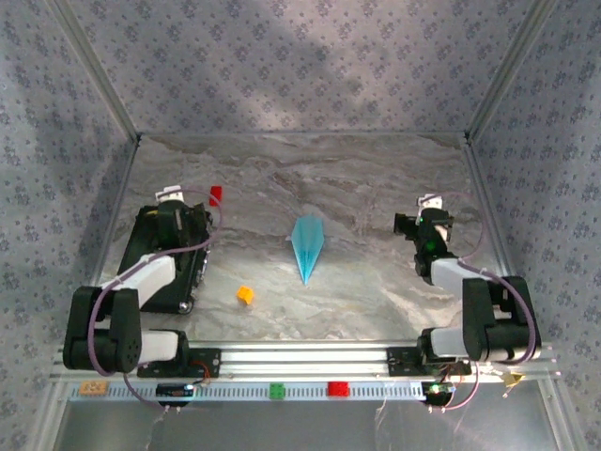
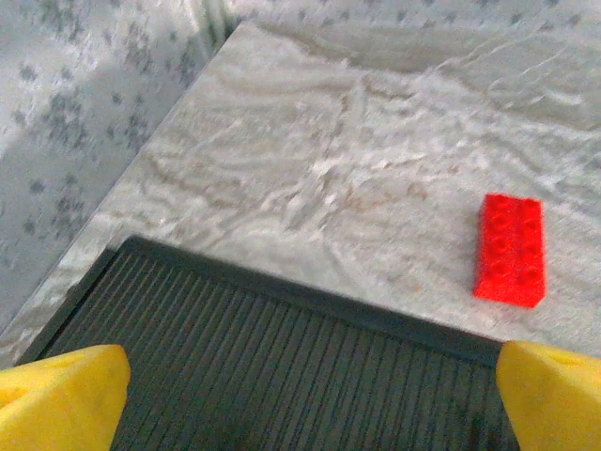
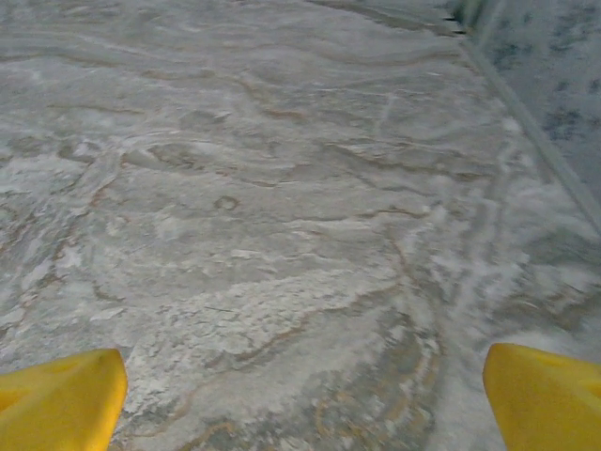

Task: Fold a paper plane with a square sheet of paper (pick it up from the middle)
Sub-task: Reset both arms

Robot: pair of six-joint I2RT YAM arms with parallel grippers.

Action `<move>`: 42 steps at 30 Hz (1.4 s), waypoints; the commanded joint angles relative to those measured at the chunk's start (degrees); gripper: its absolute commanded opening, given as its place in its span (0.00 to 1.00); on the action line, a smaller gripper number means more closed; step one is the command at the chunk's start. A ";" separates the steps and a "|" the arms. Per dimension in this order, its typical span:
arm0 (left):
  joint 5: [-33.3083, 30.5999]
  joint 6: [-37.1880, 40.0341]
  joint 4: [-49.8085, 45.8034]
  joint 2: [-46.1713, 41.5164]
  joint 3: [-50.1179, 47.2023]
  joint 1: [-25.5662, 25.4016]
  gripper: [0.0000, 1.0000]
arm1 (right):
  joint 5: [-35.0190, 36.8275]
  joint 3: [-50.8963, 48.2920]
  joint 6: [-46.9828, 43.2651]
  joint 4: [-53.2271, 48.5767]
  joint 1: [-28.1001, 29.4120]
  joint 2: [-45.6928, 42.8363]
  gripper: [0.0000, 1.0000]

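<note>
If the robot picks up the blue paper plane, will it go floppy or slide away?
The paper plane looks thin, so it is probably very light and easy to crush. Its centre crease likely keeps it fairly stiff lengthwise. Lying flat on the smooth table, it would probably slide when pushed.

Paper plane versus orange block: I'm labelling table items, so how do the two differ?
The paper plane is light blue; the orange block is orange. The paper plane is a long, slim dart, tip toward the near edge; the orange block is small and chunky. The paper plane lies mid-table; the orange block sits left of it, nearer that edge. Both rest on the marble table.
</note>
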 commanded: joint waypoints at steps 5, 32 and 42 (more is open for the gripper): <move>14.29 1.69 12.67 1.30 -1.84 6.44 1.00 | -10.94 -5.24 -4.25 19.53 -2.00 7.81 0.99; 15.17 1.29 24.12 13.54 -6.21 6.93 1.00 | -7.47 -1.48 -0.91 14.17 -3.43 8.74 0.99; 13.55 3.13 23.14 13.79 -5.44 5.12 1.00 | -7.40 -1.60 -0.87 14.20 -3.43 8.73 0.99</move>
